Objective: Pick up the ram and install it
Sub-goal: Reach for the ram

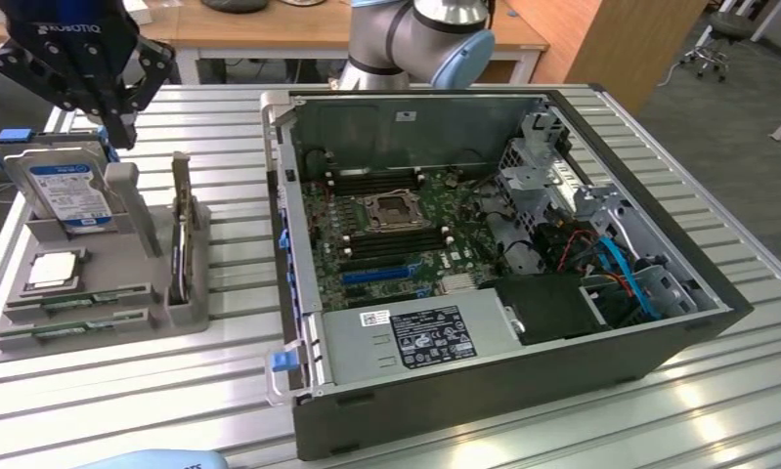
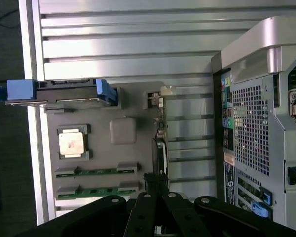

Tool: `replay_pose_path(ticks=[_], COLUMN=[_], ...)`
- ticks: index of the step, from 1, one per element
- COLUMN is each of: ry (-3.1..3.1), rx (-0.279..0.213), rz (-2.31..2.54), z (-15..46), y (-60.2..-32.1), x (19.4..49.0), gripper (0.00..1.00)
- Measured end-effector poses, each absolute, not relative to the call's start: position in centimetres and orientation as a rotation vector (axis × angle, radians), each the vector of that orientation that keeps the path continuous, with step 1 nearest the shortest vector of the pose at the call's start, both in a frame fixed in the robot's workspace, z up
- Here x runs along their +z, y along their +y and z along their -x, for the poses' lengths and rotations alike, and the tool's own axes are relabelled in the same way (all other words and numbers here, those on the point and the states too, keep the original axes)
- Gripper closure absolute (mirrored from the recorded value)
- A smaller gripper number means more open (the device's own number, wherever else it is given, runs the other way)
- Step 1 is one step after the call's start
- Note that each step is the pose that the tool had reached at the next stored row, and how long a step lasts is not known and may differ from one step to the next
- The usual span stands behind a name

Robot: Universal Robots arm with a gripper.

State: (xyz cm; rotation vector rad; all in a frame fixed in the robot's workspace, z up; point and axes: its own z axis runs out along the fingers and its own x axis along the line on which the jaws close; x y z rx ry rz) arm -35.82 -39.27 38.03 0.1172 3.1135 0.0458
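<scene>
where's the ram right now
Both ram sticks lie in the grey holder on the exterior view's left, beside the silver processor chip, left of the open computer case.

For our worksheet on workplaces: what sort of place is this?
Probably a robotics lab or workshop: a robot arm, an opened computer case on a slatted table, and a grey fixture holding parts.

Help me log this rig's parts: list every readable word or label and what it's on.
"ROBOTIQ", upside down, on the gripper.
Blue label on the hard drive: too small to read.
Black label on the power supply: too small to read.
</scene>
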Motion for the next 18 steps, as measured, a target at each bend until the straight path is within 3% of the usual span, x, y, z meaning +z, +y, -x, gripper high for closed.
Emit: replay_pose_path(ticks=[18], ry=[3.114], rx=[0.042], rz=[-0.117], z=[36.7], y=[-42.2], x=[38.0], gripper=[0.90])
